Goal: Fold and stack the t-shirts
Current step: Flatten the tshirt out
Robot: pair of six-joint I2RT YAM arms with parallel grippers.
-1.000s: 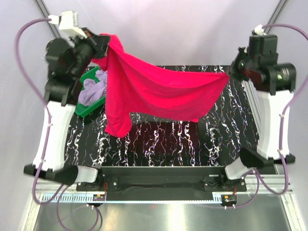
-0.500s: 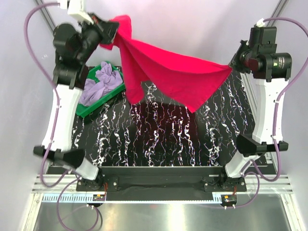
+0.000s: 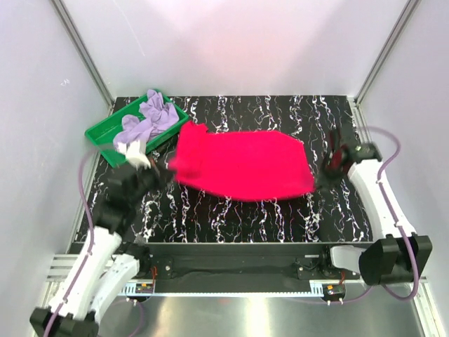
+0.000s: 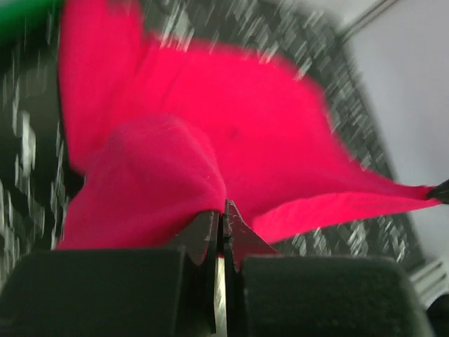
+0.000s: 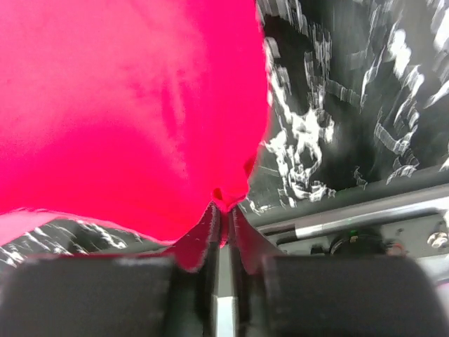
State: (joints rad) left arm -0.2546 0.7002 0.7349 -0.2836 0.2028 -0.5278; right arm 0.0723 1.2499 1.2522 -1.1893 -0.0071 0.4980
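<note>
- Left gripper (image 4: 222, 210): jaws pinched together on a bunched fold of the red shirt (image 3: 242, 167) at its left edge, well above the table (image 3: 231, 210).
- Right gripper (image 5: 223, 207): jaws likewise closed, with a small nip of the shirt's right edge between the tips.
- The far part of the red shirt lies across the middle of the table, its near edge still held up between my two arms. The lavender shirt (image 3: 147, 119) sits crumpled in the tray (image 3: 98, 137) at the far left.
- Risk: the cloth humps up by the left gripper. If I let go there, that lump probably stays as a crease under the first fold.
- Risk: the right grip looks thin. A sideways tug to flatten could slip it out and leave that edge slack.
- Risk: if I pull with one arm only, the whole shirt would slide rather than stretch.
- Risk: opening and lifting too fast could snag cloth on a finger and drag the edge up.
- In the way: the shirt's far-left corner sits just beside the tray. The top view is too coarse for me to say whether they touch, so a fold swept that way may catch the rim.
</note>
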